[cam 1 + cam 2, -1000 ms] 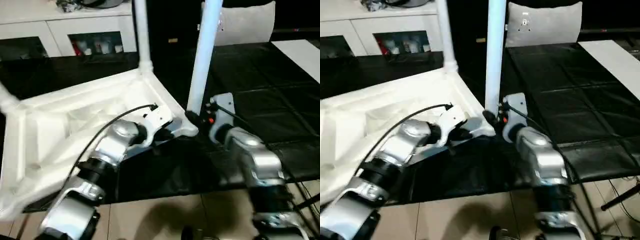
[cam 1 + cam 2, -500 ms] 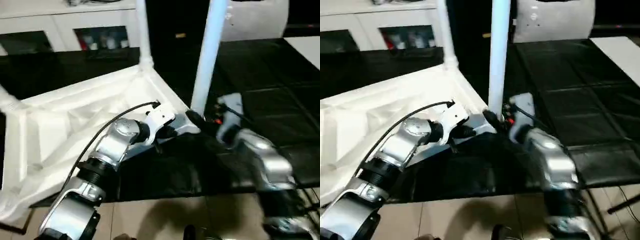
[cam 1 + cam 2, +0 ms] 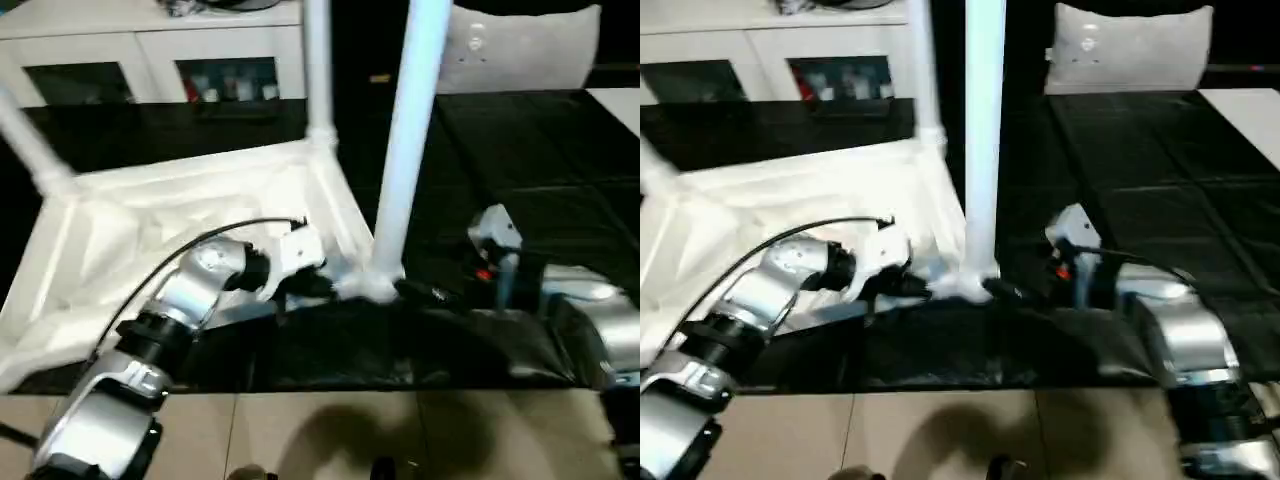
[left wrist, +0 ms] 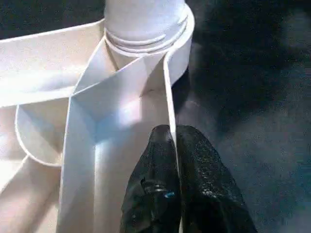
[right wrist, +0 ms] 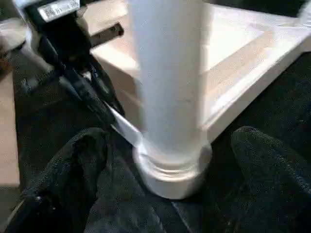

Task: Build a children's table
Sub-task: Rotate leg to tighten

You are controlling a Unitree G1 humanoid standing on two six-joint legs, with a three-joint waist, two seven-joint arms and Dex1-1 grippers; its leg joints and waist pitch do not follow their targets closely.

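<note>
Since a second ago our right gripper has let go of the near table leg and spread its fingers wide apart; a second ago they sat close against the leg's base, and now they stand on either side of it without touching. Our right forearm has swung out toward 4 o'clock. The whole view has also shifted, and the table itself has turned a little. Our left gripper has moved a little with the table, its two black fingers pressed together and clamped on the thin white rim wall of the children's table, just beside the corner socket that holds the near leg. The table lies upside down on the black-covered work surface, filling the scene from the centre out to 9 o'clock, ribbed underside facing up. The near leg stands upright in its socket near the centre. A second leg rises from the far corner at 12 o'clock, and a third leans out at 10 o'clock. Farthest away, at 11 o'clock, stands a white glass-doored cabinet with small items behind its glass, too blurred to identify. A pale cushion-like shape sits at 1 o'clock.
</note>
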